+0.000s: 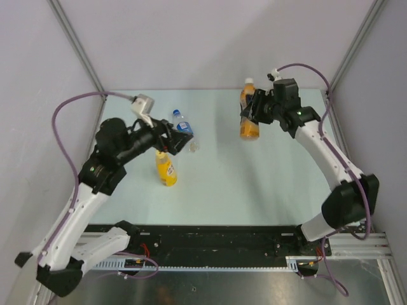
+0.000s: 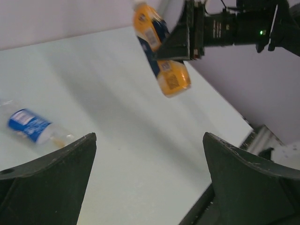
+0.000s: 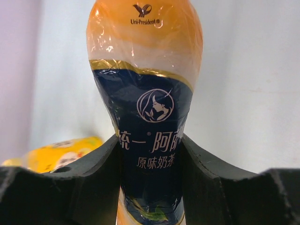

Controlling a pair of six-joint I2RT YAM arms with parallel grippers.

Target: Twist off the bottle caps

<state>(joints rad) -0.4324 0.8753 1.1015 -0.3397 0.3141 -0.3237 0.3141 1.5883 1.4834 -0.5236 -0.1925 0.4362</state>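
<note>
Gripping the orange bottle (image 3: 145, 117) at its dark label with the right gripper (image 1: 253, 109), raised over the far right of the table (image 1: 267, 190), pale cap (image 1: 248, 81) on. Next, likely: bringing the wide-open, empty left gripper (image 2: 150, 140) across to pinch and twist that cap.

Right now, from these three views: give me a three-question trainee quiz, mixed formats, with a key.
1. Fill in: the clear bottle lies on its ___ on the table.
2. The right gripper is: A open; B shut on the clear bottle; C shut on the orange bottle.
3. True or false: the left gripper is shut.

Key: 1 side; 2 C; 3 false, its jaws stand wide apart with nothing between them.
</note>
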